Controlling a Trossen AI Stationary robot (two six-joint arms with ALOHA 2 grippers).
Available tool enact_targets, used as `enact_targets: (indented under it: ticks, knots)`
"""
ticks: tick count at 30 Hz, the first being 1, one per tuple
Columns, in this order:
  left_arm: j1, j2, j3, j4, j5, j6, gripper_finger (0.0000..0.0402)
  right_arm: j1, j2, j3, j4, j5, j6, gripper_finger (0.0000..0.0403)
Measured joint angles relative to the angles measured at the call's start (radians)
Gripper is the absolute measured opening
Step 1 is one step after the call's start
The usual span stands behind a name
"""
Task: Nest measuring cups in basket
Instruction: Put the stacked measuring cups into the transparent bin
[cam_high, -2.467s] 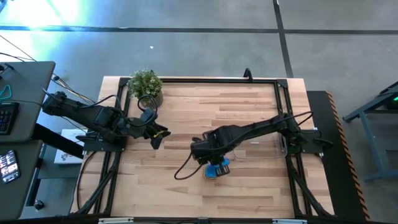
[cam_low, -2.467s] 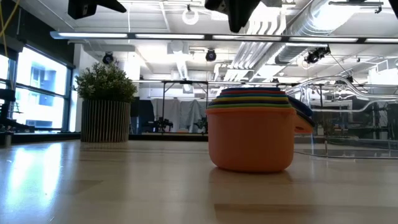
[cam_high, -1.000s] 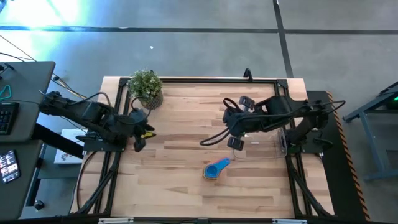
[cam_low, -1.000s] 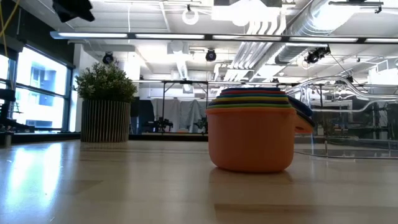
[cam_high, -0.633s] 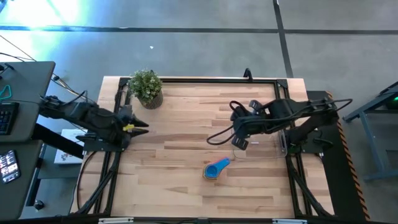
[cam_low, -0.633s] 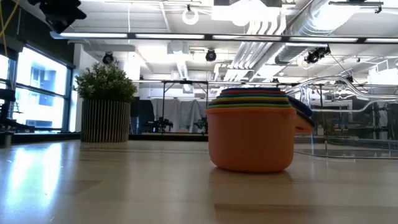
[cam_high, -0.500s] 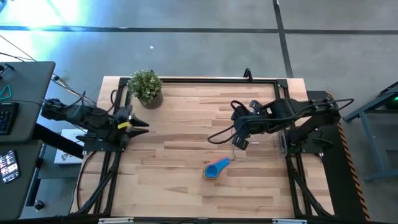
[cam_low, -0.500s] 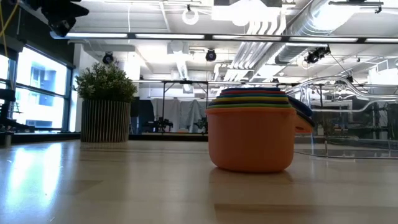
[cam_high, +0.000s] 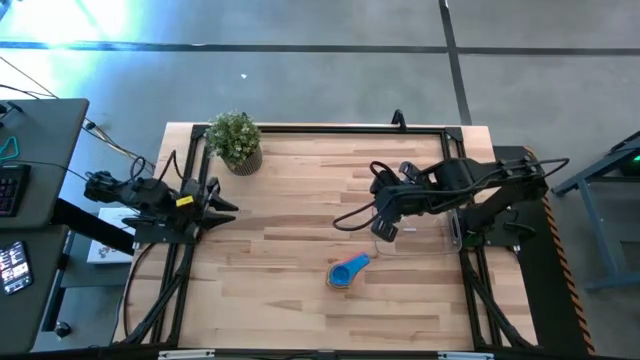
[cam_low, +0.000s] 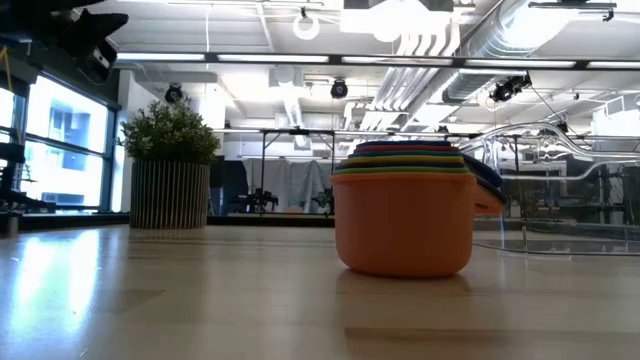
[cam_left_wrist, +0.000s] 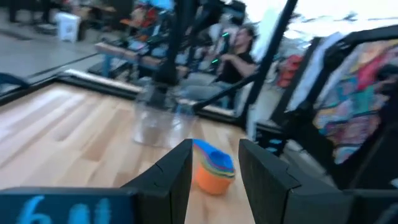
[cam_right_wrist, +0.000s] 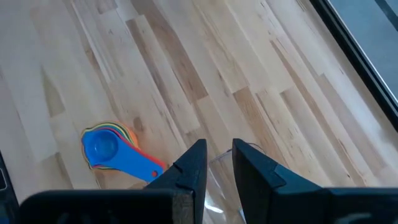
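The nested measuring cups (cam_high: 348, 271) are sitting on the counter (cam_high: 300, 220), outside the clear basket (cam_high: 425, 238). The right end effector (cam_high: 384, 222) is hovering narrow and empty; the left end effector (cam_high: 226, 207) is moving, spread apart. Grip the stack's rim, not the blue handle.

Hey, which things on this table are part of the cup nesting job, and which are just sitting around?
Part of the job:
- cups, nested in one stack on the table, blue on top
- basket, clear, near the right gripper

Just there:
- plant at the far left corner
- left gripper, still moving at the left edge
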Motion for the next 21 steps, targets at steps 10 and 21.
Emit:
enact_targets:
  ticks: [10, 21]
  knots:
    - [0.0, -0.012, -0.152, 0.12, 0.047, -0.009, 0.0122, -0.005, 0.0, 0.0, 0.008, -0.034, 0.001, 0.0067]
    - [0.0, -0.005, -0.209, 0.14, 0.048, 0.054, 0.0122, -0.006, 0.0, 0.0, 0.009, -0.056, 0.003, 0.0067]
